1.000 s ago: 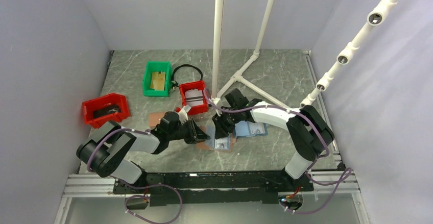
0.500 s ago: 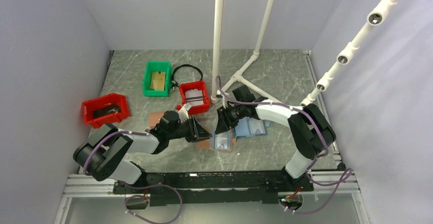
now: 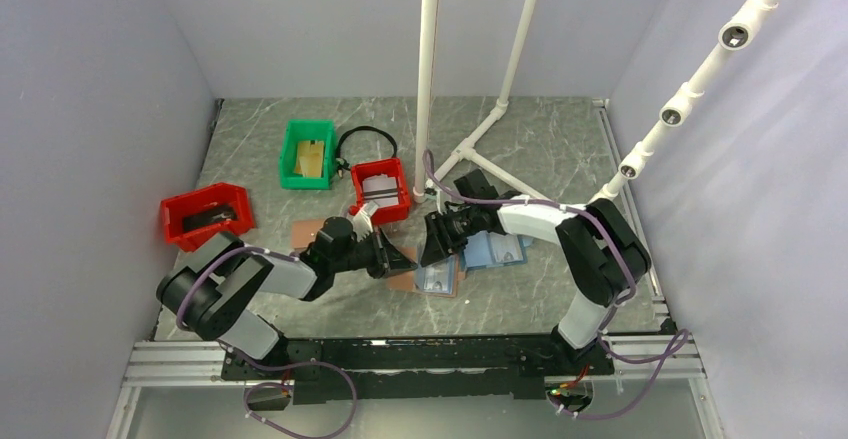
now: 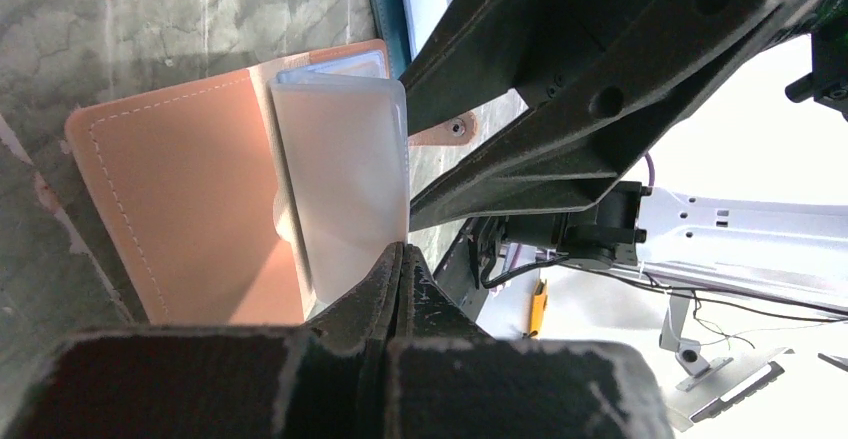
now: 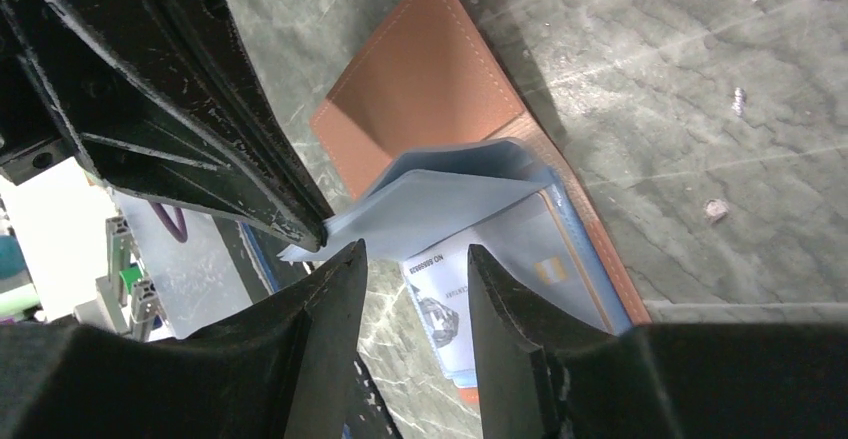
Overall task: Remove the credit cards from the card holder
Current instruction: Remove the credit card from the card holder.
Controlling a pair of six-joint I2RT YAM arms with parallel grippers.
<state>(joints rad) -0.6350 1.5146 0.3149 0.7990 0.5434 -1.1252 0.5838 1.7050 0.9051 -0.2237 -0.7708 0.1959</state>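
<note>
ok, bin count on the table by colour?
Red plastic bins: 2
Green plastic bin: 1
Total: 3

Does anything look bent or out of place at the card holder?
Yes. The left gripper is shut on a pale sheet that bows up from the card holder, while a printed credit card lies flat underneath.
</note>
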